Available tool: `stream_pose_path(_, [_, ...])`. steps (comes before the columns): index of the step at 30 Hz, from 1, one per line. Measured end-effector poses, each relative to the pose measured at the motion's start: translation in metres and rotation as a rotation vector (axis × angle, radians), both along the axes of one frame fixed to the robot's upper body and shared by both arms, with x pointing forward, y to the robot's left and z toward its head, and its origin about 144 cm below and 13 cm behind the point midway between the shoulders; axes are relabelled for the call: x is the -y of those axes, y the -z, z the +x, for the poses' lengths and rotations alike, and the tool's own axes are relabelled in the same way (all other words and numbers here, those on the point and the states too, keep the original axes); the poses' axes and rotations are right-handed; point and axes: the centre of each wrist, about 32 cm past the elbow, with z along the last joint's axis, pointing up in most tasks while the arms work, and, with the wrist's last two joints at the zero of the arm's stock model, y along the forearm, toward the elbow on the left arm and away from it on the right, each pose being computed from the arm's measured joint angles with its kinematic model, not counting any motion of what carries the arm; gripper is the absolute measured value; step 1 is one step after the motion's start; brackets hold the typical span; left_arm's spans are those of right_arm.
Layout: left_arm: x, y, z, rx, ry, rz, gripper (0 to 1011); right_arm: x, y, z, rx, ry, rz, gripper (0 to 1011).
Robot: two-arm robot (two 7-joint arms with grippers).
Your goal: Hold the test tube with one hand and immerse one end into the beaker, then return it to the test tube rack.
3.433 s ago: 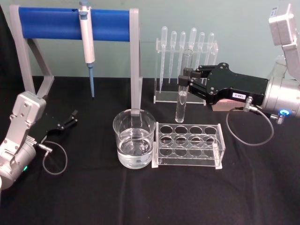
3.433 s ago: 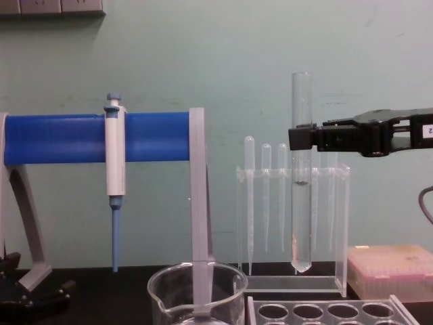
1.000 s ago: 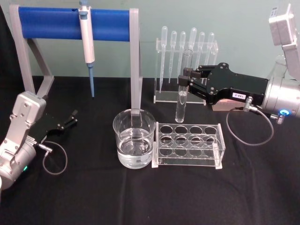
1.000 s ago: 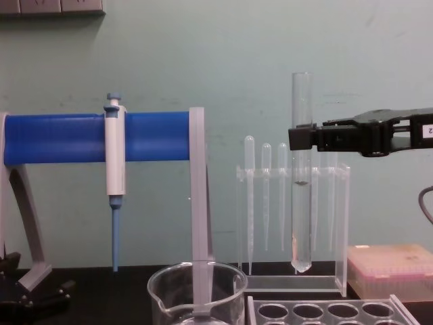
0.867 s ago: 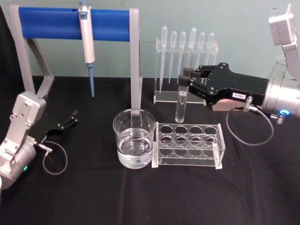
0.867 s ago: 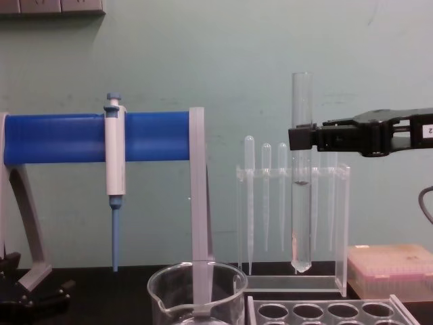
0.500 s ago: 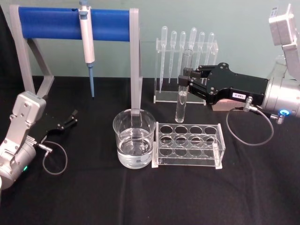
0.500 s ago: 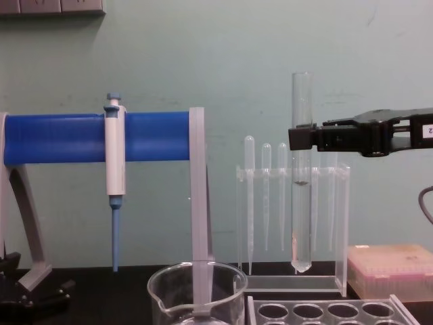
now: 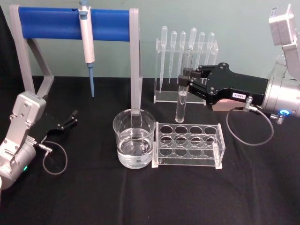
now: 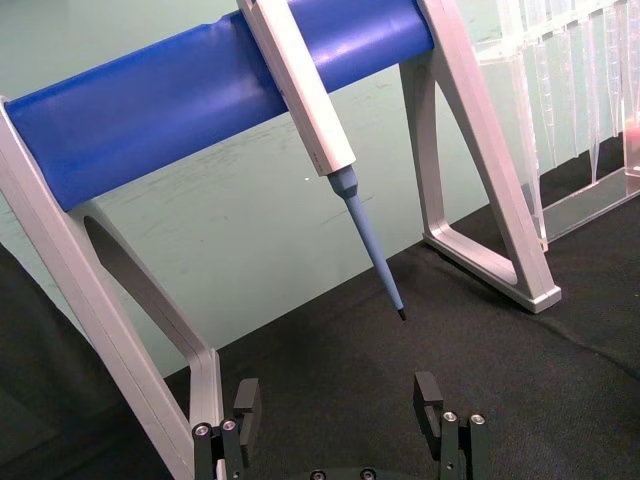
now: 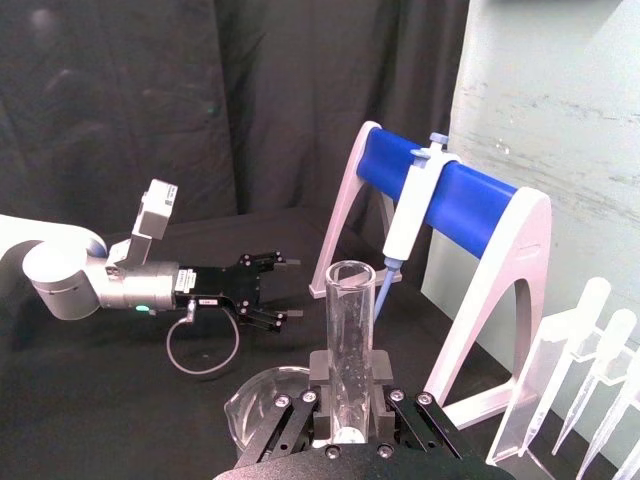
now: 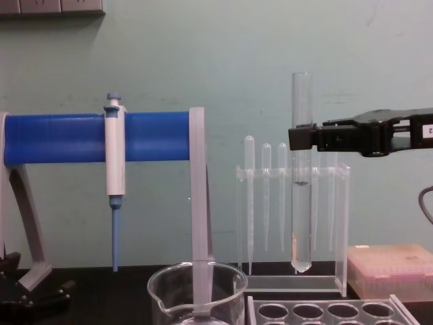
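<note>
My right gripper [image 9: 183,82] is shut on the test tube [image 9: 181,101], which hangs upright in the air above the back row of the clear tube rack [image 9: 188,144]. From the chest the test tube [image 12: 301,203] stands vertical with its round bottom just above the rack, gripped near its upper third by the right gripper [image 12: 301,138]. The right wrist view has the tube's body between the shut fingers. The beaker [image 9: 134,138], part filled with clear liquid, sits left of the rack. My left gripper [image 9: 73,117] rests open near the table's left side, and shows open as the left gripper [image 10: 335,400].
A blue-barred grey stand [image 9: 75,23] holds a white-and-blue pipettor [image 9: 87,42] at the back left. A clear rack of plastic pipettes [image 9: 186,51] stands behind the tube. A pink box [image 12: 390,271] sits at the right. A black cloth [image 9: 93,197] covers the table.
</note>
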Motion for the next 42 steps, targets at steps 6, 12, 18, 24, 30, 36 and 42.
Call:
stream_pose_path(6, [0.000, 0.000, 0.000, 0.000, 0.000, 0.000, 1000, 0.000, 0.000, 0.000, 0.000, 0.000, 0.000, 231])
stream_pose_path(12, [0.000, 0.000, 0.000, 0.000, 0.000, 0.000, 1000, 0.000, 0.000, 0.000, 0.000, 0.000, 0.000, 231])
stream_pose_path(18, [0.000, 0.000, 0.000, 0.000, 0.000, 0.000, 1000, 0.000, 0.000, 0.000, 0.000, 0.000, 0.000, 231])
stream_pose_path(24, [0.000, 0.000, 0.000, 0.000, 0.000, 0.000, 1000, 0.000, 0.000, 0.000, 0.000, 0.000, 0.000, 231])
stream_pose_path(30, [0.000, 0.000, 0.000, 0.000, 0.000, 0.000, 1000, 0.000, -0.001, 0.000, 0.001, -0.002, -0.001, 231])
stream_pose_path(36, [0.000, 0.000, 0.000, 0.000, 0.000, 0.000, 1000, -0.006, -0.011, 0.003, 0.015, -0.017, 0.012, 231])
stream_pose_path(42, [0.000, 0.000, 0.000, 0.000, 0.000, 0.000, 1000, -0.023, -0.023, 0.014, 0.036, -0.068, 0.036, 231])
